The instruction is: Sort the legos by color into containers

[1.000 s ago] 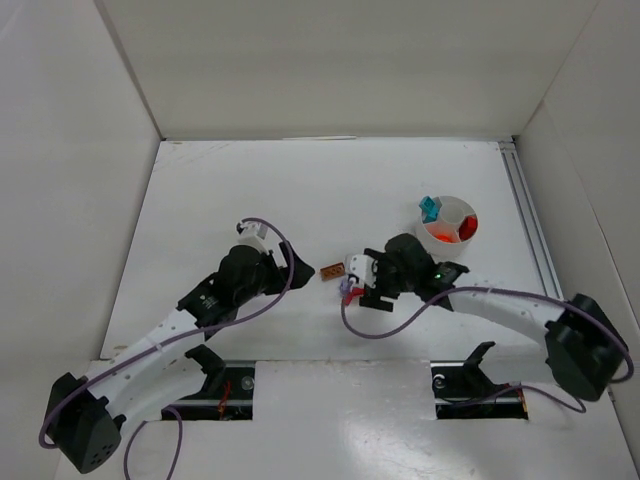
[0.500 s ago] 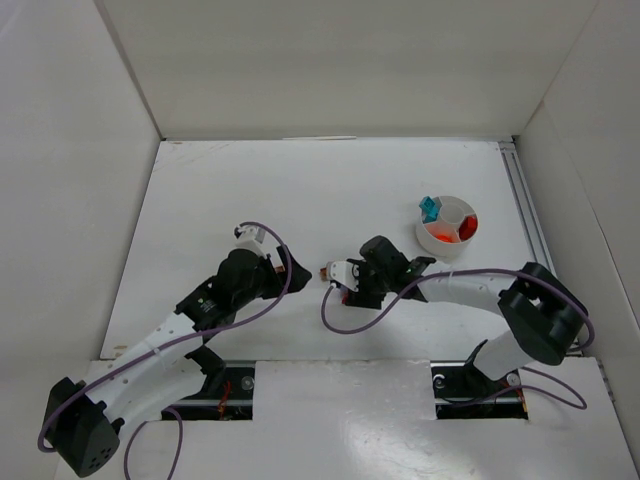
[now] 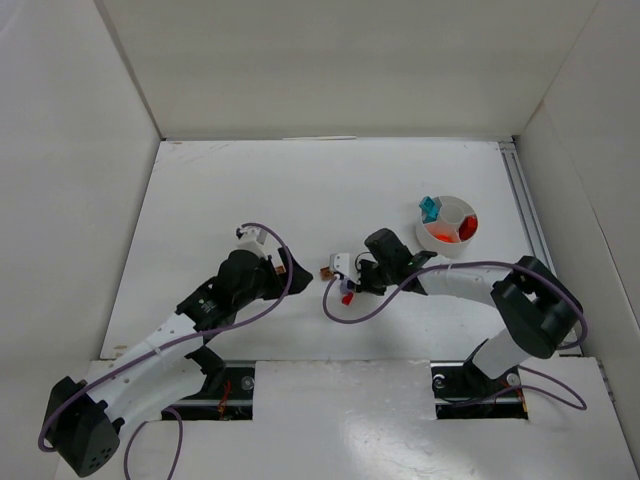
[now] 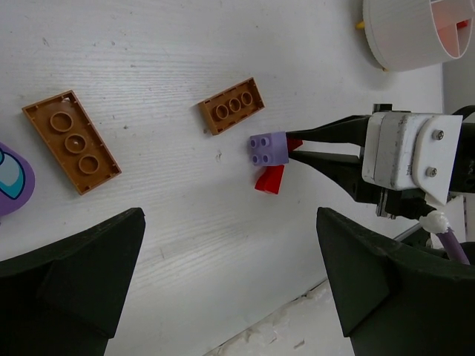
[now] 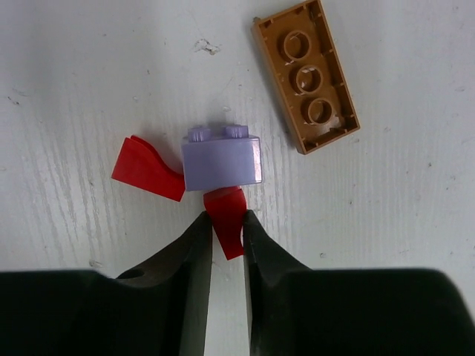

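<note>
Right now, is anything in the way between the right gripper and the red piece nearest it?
Nothing visible. The right gripper straddles the red piece, one jaw on each side. The purple brick lies just beyond it, not between.

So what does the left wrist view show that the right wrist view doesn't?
Only left wrist: a second brown plate, the white bowl, a purple rounded piece at the picture's edge, and the right tool seen from outside. Only right wrist: a close look at its fingers pinching a red piece. Both: the purple brick, the other brown plate and a second red piece.
</note>
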Tool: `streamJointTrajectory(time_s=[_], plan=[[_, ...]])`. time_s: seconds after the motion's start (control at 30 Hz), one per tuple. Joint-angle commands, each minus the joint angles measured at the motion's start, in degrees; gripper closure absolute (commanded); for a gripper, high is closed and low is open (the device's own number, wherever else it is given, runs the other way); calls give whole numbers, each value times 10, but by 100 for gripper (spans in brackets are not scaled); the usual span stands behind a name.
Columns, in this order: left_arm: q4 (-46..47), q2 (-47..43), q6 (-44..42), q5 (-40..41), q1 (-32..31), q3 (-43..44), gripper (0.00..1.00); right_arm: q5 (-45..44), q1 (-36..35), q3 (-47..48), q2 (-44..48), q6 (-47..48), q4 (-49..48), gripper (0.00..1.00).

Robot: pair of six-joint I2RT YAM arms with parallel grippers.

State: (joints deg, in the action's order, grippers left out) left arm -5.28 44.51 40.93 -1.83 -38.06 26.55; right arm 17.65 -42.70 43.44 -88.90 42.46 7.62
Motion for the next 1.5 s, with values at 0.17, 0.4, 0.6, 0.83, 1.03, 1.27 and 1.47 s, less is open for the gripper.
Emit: streamJointTrajectory(time_s=[0.17,0.4,0.6,0.83,1.03,1.27,1.47], plan=[[55,10,-37,-51,4,-13,0,60,43,-5,60,-1,-26,86],[126,29,-75,-131,-16,-24,0,-10,184,-18,247,-43,51,87],[131,83,-94,-100,-71,-5,0,-131,340,4,346,-69,151,87],[136,174,-99,-36,-145,39,0,-134,418,41,303,-69,151,87],[155,232,-110,-36,-150,56,0,-123,429,67,234,-79,116,87],[142,284,-116,0,-173,93,3,-104,434,81,186,-84,83,79],[117,312,-121,34,-192,116,6,-110,434,86,181,-90,89,56]])
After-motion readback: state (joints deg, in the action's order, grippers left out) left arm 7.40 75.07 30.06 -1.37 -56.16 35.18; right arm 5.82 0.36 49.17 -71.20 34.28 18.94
